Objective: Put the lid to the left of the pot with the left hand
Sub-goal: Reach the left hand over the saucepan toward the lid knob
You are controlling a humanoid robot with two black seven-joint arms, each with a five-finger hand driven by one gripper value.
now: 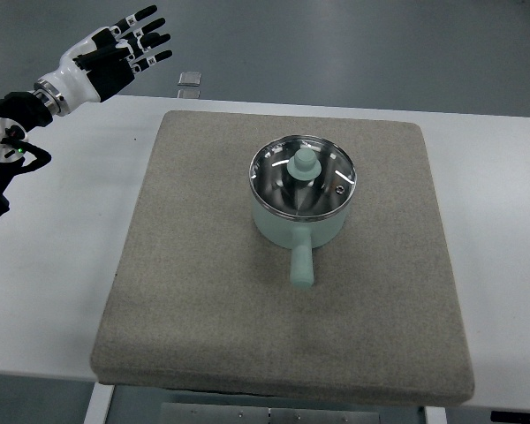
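A pale green pot (299, 225) stands near the middle of the grey mat (194, 291), its handle pointing toward the near edge. A glass lid (322, 190) with a metal rim and a pale green knob (304, 163) sits on the pot. My left hand (124, 49) hovers at the far left, well away from the pot, past the mat's far-left corner. Its fingers are spread and hold nothing. My right arm does not show.
The mat lies on a white table (62, 265). Bare mat stretches left of the pot. A small metal piece (190, 79) sits at the table's far edge. The floor lies beyond that edge.
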